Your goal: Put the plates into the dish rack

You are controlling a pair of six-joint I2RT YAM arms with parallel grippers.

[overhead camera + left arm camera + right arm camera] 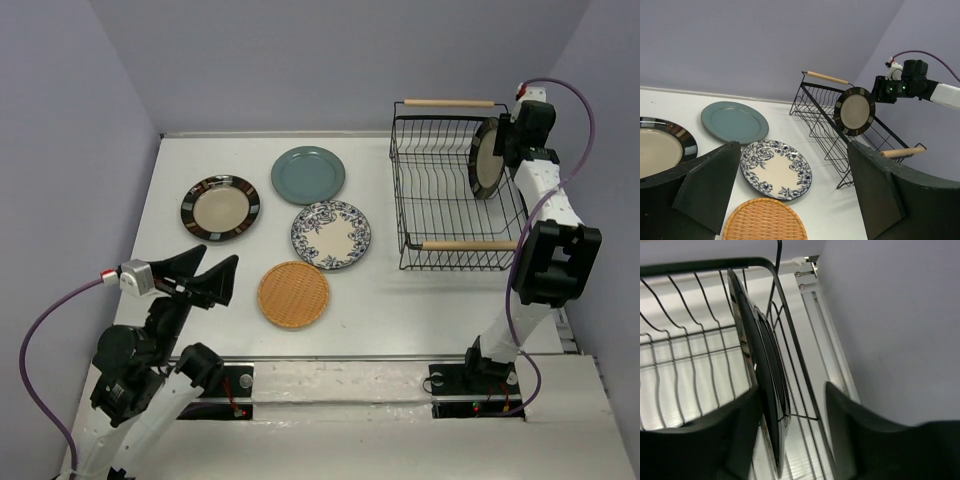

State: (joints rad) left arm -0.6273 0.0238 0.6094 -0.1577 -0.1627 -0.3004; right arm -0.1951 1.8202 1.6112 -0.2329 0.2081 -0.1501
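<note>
The right gripper [790,390] is partly open around a beige round plate with a dark striped rim [487,160]. The plate stands on edge inside the black wire dish rack [410,200], with a gap to one finger. The left gripper [221,255] is spread wide. Ahead of it, on the white surface [420,310], lie the orange woven plate [294,294], blue-and-white floral plate [331,234], plain teal plate [308,175] and second striped plate [220,208].

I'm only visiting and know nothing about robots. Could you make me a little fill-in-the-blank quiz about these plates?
Lying flat on the table are ____ plates. The plate standing in the dish rack has a dark ____ rim. The floral plate lies between the teal plate and the ____ one.
Missing words: four; striped; woven.
</note>
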